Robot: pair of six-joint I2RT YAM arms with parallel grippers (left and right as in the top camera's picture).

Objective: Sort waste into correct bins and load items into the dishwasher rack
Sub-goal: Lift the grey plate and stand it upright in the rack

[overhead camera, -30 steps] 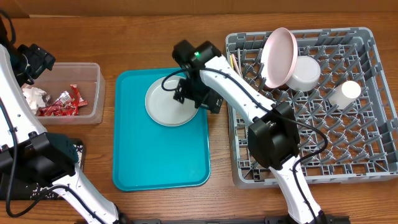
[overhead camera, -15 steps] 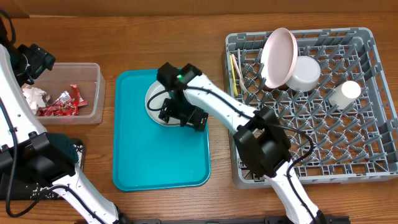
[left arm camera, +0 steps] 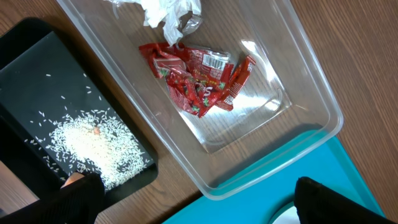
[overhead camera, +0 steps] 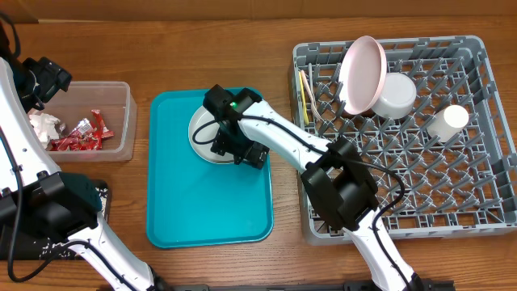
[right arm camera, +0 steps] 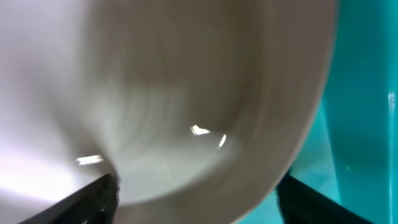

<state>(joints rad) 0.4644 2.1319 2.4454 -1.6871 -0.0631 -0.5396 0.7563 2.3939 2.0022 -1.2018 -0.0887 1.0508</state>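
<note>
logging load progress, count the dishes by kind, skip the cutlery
plates: 2 (pink plate in the rack, grey plate on the teal tray)
bowls: 1 (bowl, in the rack)
cups: 1 (cup, in the rack)
total: 4

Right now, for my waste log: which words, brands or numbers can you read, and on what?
None is legible. The red foil wrappers in the clear tub carry print, one with a whitish patch, but all of it is too small and blurred to read. No other writing shows.
</note>
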